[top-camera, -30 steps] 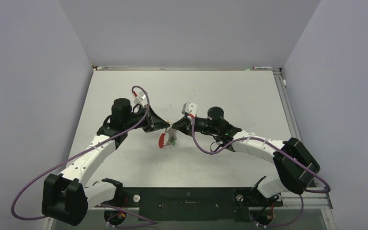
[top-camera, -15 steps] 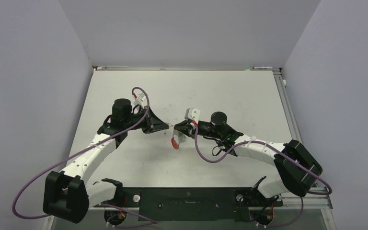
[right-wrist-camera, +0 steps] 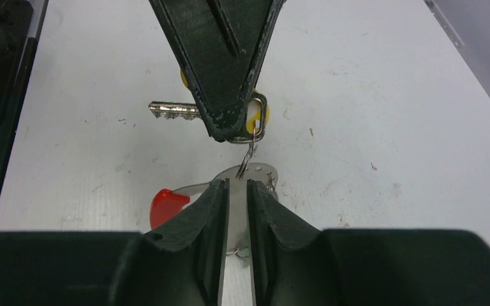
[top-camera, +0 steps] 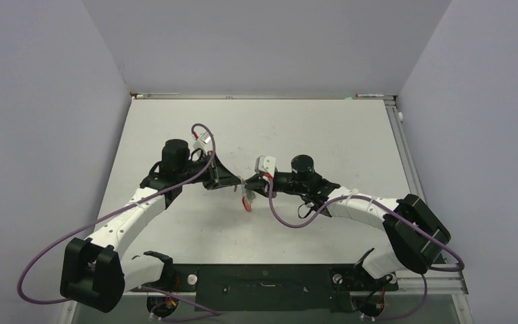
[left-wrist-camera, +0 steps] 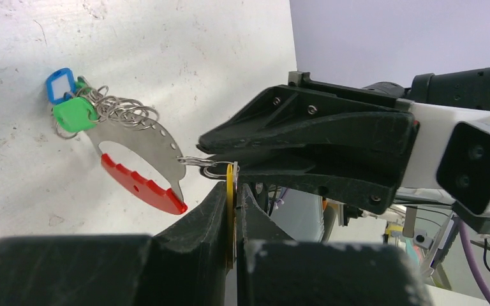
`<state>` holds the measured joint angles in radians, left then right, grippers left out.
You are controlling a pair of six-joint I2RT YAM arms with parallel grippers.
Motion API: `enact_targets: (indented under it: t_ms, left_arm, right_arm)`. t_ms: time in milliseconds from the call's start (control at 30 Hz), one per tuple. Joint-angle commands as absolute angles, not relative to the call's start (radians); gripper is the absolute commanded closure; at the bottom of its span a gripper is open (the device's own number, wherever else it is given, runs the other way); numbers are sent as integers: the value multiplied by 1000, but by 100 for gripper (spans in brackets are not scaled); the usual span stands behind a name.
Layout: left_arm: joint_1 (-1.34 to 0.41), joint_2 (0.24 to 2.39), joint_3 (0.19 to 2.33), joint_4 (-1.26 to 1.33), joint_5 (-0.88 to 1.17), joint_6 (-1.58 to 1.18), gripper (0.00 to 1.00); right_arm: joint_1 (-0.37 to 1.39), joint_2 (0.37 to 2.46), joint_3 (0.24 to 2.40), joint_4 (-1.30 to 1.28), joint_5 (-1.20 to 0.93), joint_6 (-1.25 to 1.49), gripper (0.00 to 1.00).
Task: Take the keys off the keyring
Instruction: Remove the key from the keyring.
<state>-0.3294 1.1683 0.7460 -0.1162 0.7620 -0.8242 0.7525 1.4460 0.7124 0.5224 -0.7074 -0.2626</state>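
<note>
My left gripper (left-wrist-camera: 234, 188) is shut on the thin yellow tag (left-wrist-camera: 231, 178) of one key, whose silver blade (right-wrist-camera: 172, 110) sticks out sideways. A small wire ring (right-wrist-camera: 249, 152) links that key to the keyring (left-wrist-camera: 147, 143), a silver plate with a red curved strap (left-wrist-camera: 141, 185). The plate hangs well above the table (top-camera: 324, 128). Blue (left-wrist-camera: 59, 85) and green (left-wrist-camera: 74, 115) tagged keys hang on rings at its far end. My right gripper (right-wrist-camera: 237, 185) faces the left one tip to tip, jaws a narrow gap apart around the wire ring, pinching nothing. In the top view the keyring (top-camera: 246, 200) hangs between both grippers.
Both arms meet over the middle of the white table. Purple cables (top-camera: 290, 216) loop beside each forearm. Grey walls close in the left, back and right sides, and the black base rail (top-camera: 263, 280) runs along the near edge.
The right gripper pulled back with the keyring, then came back to the left gripper's tips. Its jaws, shut before, now stand slightly apart. The left gripper stays shut on the yellow tag.
</note>
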Motion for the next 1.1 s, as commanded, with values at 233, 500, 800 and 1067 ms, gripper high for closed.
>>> enact_targets:
  t_ms: [233,500,800,1067]
  left_arm:
    - [-344,1166,816,-63,788,-797,100]
    - [-345,1163,815,-62,785,-800,100]
    - [-348,1159,810,-64,783,-799,100]
    - [-318,1158,809,-81,775,-802,100]
  right_arm:
    - [752,1452,809,431,-731,-254,66]
    - [765,1457,836,435,-691,-201,64]
    - [771,1470,836,454,-658,-185,75]
    - [772,1469,817,476,-670,-201,95]
